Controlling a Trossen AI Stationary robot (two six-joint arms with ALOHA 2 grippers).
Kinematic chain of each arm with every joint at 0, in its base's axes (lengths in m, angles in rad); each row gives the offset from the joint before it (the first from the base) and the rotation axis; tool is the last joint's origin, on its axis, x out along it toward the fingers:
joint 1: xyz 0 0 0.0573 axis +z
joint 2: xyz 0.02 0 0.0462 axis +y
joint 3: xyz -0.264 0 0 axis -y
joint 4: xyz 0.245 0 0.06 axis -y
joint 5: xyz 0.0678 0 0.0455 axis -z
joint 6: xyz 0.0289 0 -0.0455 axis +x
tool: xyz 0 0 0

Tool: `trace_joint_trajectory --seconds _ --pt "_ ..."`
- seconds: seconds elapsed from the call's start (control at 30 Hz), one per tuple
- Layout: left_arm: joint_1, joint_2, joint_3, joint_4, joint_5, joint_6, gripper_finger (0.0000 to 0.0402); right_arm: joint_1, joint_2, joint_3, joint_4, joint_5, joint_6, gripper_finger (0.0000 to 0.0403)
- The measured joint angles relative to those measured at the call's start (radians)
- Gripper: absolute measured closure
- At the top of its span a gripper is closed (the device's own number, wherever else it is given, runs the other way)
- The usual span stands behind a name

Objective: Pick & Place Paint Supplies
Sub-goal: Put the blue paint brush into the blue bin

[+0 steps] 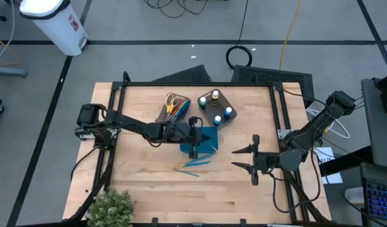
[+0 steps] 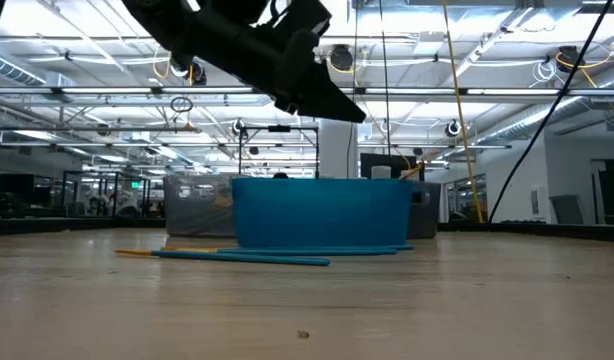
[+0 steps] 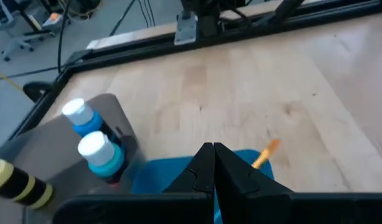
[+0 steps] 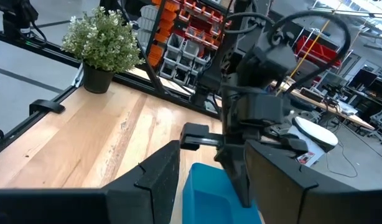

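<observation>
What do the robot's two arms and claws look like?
Both arms are black and jointed, built from slim tubes with chunky joints. Black cables run along them. The left claw has two flat, pointed black fingers. The right claw has two long, tapering black fingers on a crossbar. No markings are visible.

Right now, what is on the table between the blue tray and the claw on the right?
Nothing: bare wood. In the high view, the stretch from the teal tray to the open right claw is empty; the brushes lie nearer the table's front edge.
</observation>
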Motion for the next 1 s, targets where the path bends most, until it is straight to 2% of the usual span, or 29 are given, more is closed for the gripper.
trace_joint_trajectory --seconds 0.27,0.63,0.83,1.0 --pt "-0.004 0.008 0.0 -0.001 0.002 -0.076 0.0374 0.0 0.0 0.0 0.0 0.0 0.001 0.0232" --pt "-0.049 0.007 0.0 -0.009 0.02 -0.173 0.0371 0.0 0.0 0.0 0.0 0.0 0.001 0.0232" --pt "-0.134 0.007 0.0 0.007 0.063 -0.261 0.0365 0.0 0.0 0.0 0.0 0.0 0.001 0.0232" --pt "-0.248 0.007 0.0 -0.042 0.047 -0.219 0.0316 0.0 0.0 0.0 0.0 0.0 0.001 0.0232"
